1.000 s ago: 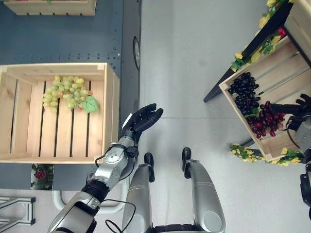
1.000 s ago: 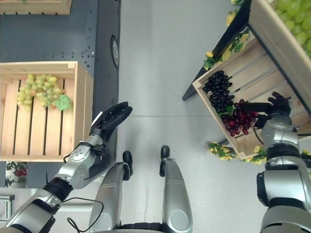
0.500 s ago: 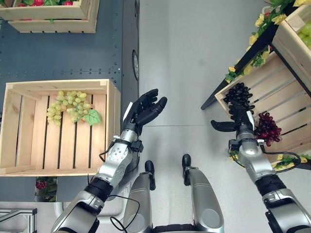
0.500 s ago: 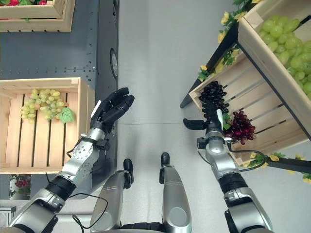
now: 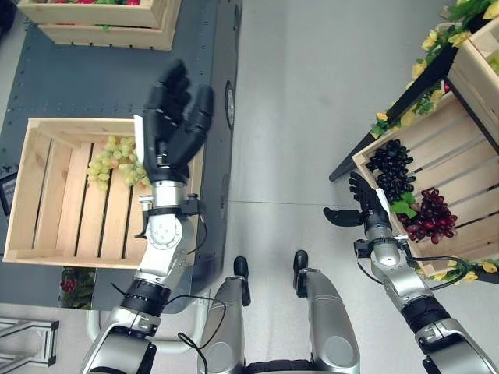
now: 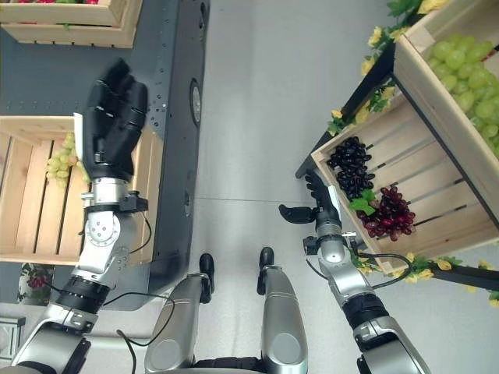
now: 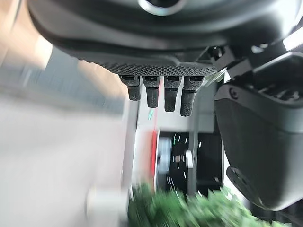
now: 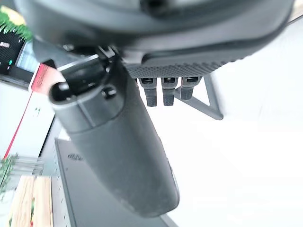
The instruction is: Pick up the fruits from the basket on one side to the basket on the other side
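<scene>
My left hand (image 5: 175, 117) is raised, open and empty, in front of the left wooden crate (image 5: 47, 195); its straight fingers (image 7: 161, 94) hold nothing. It hides part of a green grape bunch (image 5: 109, 164) lying on the crate's slats. On the right, a tilted wooden crate (image 5: 460, 156) holds a black grape bunch (image 5: 390, 167) and a red grape bunch (image 5: 433, 218). My right hand (image 5: 366, 206) hovers open and empty just outside that crate's near left edge, thumb spread, fingers (image 8: 163, 92) straight.
A dark metal platform (image 5: 93, 86) carries the left crate and another crate (image 5: 101, 19) at the back. Above the right crate sits a crate of green grapes (image 6: 468, 78) on a black stand (image 5: 390, 101), trimmed with yellow flowers (image 5: 382, 121). Grey floor (image 5: 304, 117) lies between.
My right hand came out of the right crate, empty, and now hovers beside it. My left hand rose and swung left, in front of the left crate. The camera has shifted.
</scene>
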